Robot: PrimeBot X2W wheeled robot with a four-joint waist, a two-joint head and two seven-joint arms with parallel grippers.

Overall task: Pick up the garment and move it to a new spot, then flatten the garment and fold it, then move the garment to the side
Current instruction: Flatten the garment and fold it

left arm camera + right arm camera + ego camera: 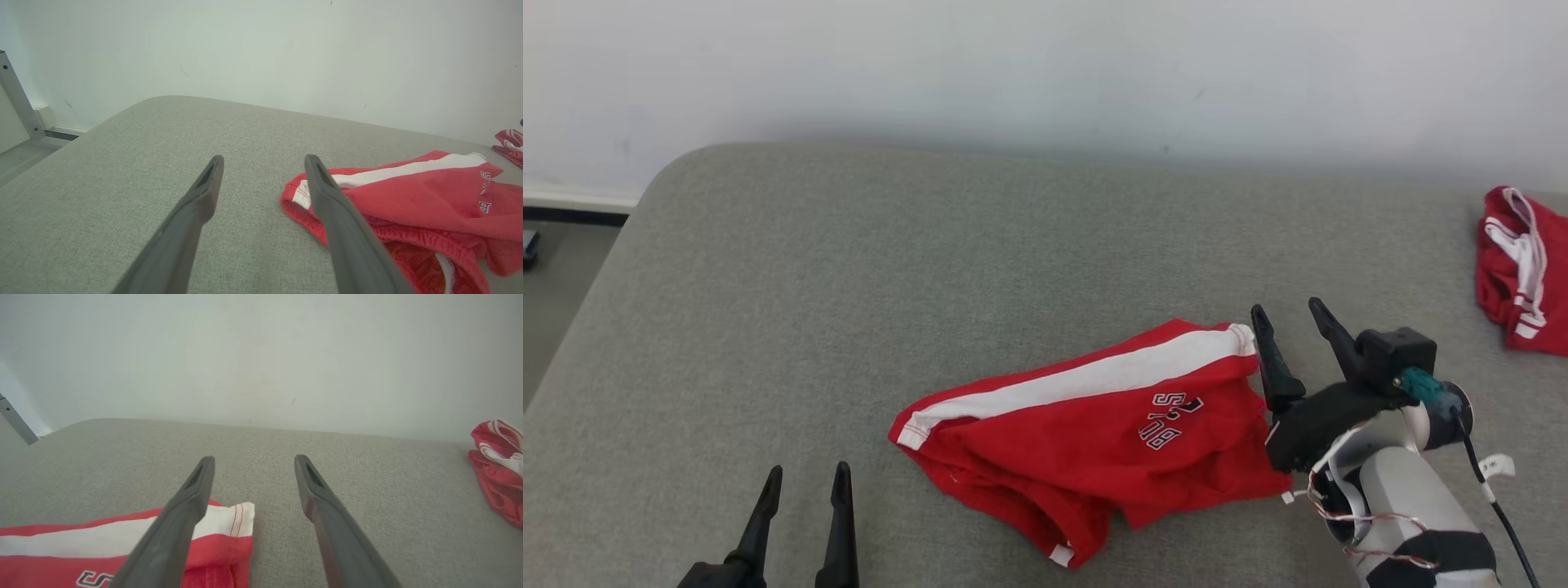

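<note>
Dark fingers of two grippers are standing parted and empty: right gripper hovering just beside the red, white-striped garment, left gripper hovering well apart. Its lettering is possibly reading "BU". One second red garment is lying far right on grey upholstery.

The head camera looks forward and down from high above the grey padded surface, with the pale wall across the top of its view. The left wrist camera sits low and close over that surface, facing along the left gripper toward the wall, the red garment near on its right. The right wrist camera, equally low, looks past the right gripper at the same wall. All three views share the red garment and a second red garment far right.
</note>
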